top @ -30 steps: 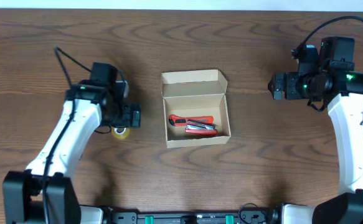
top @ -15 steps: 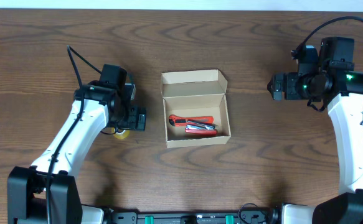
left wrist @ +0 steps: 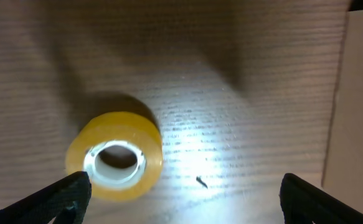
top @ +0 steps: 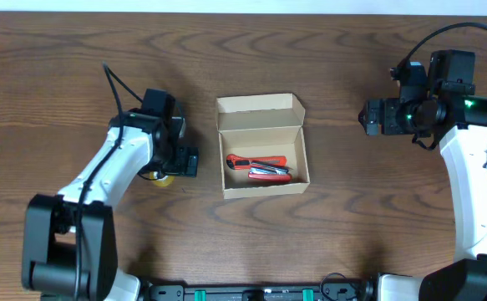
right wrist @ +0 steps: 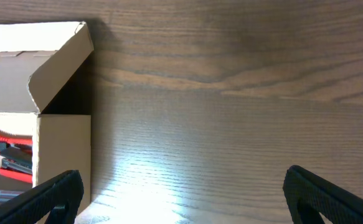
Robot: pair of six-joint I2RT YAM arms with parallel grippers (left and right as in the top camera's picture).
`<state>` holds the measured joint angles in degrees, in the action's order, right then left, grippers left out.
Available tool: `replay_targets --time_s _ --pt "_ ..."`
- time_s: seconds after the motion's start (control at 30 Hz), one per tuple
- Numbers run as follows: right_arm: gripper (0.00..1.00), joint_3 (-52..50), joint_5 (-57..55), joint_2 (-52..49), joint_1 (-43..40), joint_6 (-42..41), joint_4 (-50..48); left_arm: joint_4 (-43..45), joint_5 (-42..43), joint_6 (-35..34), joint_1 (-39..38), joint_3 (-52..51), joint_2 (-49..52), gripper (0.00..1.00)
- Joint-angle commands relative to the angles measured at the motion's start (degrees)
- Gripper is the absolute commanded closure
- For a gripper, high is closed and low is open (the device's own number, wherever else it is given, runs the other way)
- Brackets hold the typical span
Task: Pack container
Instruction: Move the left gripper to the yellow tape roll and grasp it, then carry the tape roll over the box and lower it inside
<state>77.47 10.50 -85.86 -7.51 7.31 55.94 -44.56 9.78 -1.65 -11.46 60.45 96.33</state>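
A dark brown wood-grain table (top: 352, 226) carries everything. Two white robot arms reach over it. The left arm (top: 114, 163) bends in toward the middle, its black wrist just left of the box. In the left wrist view, the left jaws stand wide apart, with only their two dark tips showing at the lower corners. The right arm (top: 469, 159) is held at the far right, well apart from the box. The right jaws are likewise spread wide over bare wood, gripping nothing.

The tan rectangular cardboard container (top: 260, 115) sits at the middle of the table, its hinged flap lid open and folded back on the far side. Its plain outer wall fills the right edge of the left wrist view (left wrist: 355, 93). Its open corner and side wall show at the left of the right wrist view (right wrist: 63, 155).

Inside the container lie red and black hand tools (top: 257, 167), close together on its floor. One is a red box cutter.

A small yellow tape roll (top: 161, 176) lies flat on the table, hole upward, left of the container and not touching it. From overhead it is mostly hidden under the left wrist. In the left wrist view the roll (left wrist: 122, 124) sits just beside the left-hand jaw tip, ungripped.
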Motion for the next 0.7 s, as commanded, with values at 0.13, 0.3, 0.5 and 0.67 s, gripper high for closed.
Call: replay_targets --time_s 0.13,0.3,0.5,0.67 --pt "0.01 0.04 0.46 -0.31 -0.33 0.48 0.15 0.92 0.72 0.35 -1.44 -0.76 4.02 0.05" --pt "0.01 0.04 0.44 -0.31 -0.33 0.52 0.07 1.11 0.26 -0.15 -3.41 -1.42 4.07 0.04" --pt "0.01 0.04 0.46 -0.31 -0.33 0.52 0.35 3.41 0.15 -0.31 -3.56 -5.6 4.07 0.04" --pt "0.01 0.04 0.46 -0.31 -0.33 0.52 0.63 5.9 0.15 -0.31 -3.56 -8.57 4.07 0.05"
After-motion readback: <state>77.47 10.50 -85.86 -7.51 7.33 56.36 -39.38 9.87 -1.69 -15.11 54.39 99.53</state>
